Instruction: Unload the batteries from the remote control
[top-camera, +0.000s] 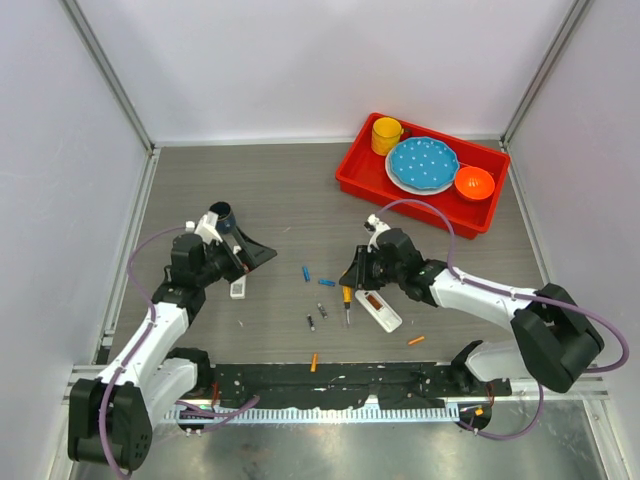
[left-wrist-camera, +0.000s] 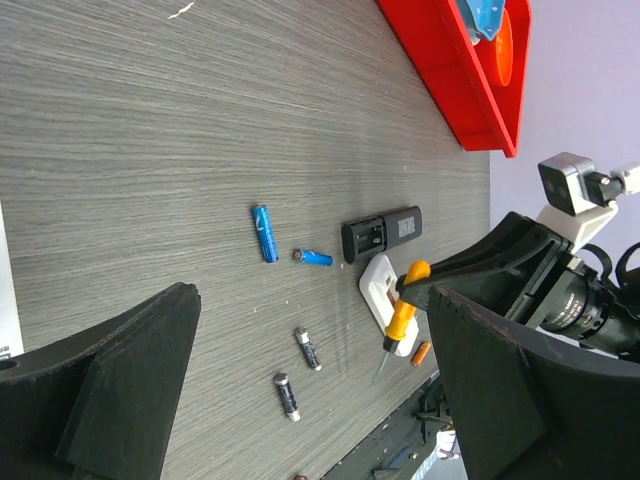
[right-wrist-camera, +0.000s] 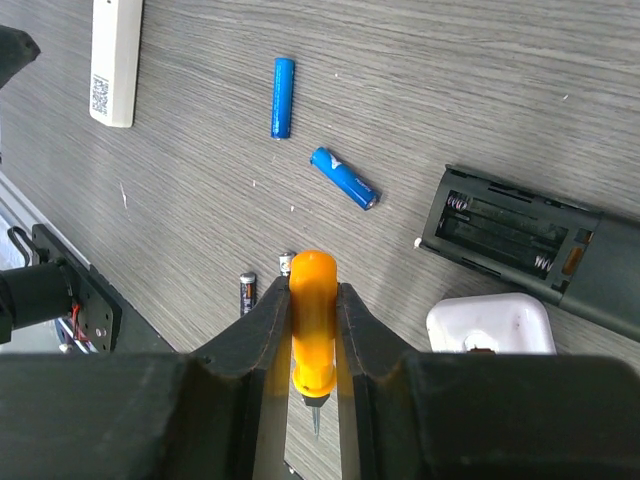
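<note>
Two blue batteries (top-camera: 306, 273) (top-camera: 326, 282) lie on the table between the arms, with two dark cells (top-camera: 322, 309) (top-camera: 311, 322) below them. Orange cells lie at the front (top-camera: 314, 362) and front right (top-camera: 416, 340). The black remote (right-wrist-camera: 520, 235) lies with its battery bay open and empty. A white remote (top-camera: 380, 310) lies beside it, its bay open. My right gripper (right-wrist-camera: 312, 285) is shut on the orange-handled screwdriver (right-wrist-camera: 312, 330), tip down, above the dark cells. My left gripper (top-camera: 250, 258) is open and empty, left of the batteries.
Another white remote (top-camera: 238, 288) lies under my left gripper. A red tray (top-camera: 352, 178) at the back right holds a yellow cup, a blue plate and an orange bowl. A black rail (top-camera: 330, 385) runs along the front edge.
</note>
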